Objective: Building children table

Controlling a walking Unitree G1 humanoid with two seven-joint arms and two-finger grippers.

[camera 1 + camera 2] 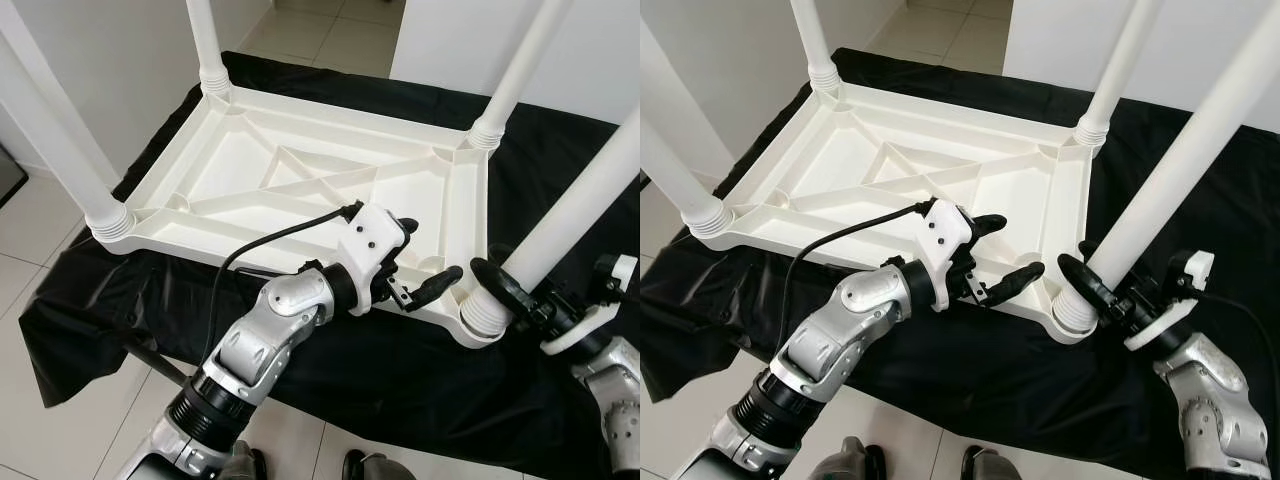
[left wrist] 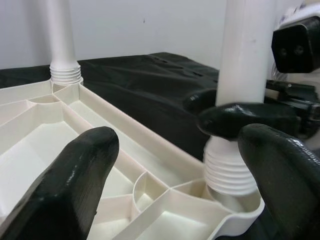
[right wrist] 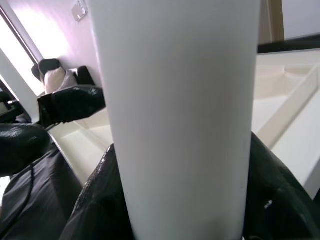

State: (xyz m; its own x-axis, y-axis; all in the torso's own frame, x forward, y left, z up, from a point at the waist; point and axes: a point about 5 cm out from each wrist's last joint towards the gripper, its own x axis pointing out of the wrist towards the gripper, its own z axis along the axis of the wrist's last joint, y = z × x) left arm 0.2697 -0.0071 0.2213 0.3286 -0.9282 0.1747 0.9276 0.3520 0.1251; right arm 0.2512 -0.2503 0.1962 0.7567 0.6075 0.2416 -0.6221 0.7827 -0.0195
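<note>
Here the white children table (image 1: 300, 170) is lying upside down on a black cloth (image 1: 400, 370) over a work table, its legs pointing up. The right gripper (image 1: 1090, 280) is closing its black fingers around the nearest leg (image 1: 1170, 170), just above its ribbed base. The left gripper (image 1: 425, 260) is hovering wide open beside that corner, over the table's rim, holding nothing.

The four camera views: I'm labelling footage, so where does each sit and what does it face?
Left and right eye views: on the head, looking down at the upturned table top; both arms show.
Left wrist view: between the left gripper fingers, toward the near-right leg.
Right wrist view: the right gripper hugging that leg.
Shared: the leg.
</note>
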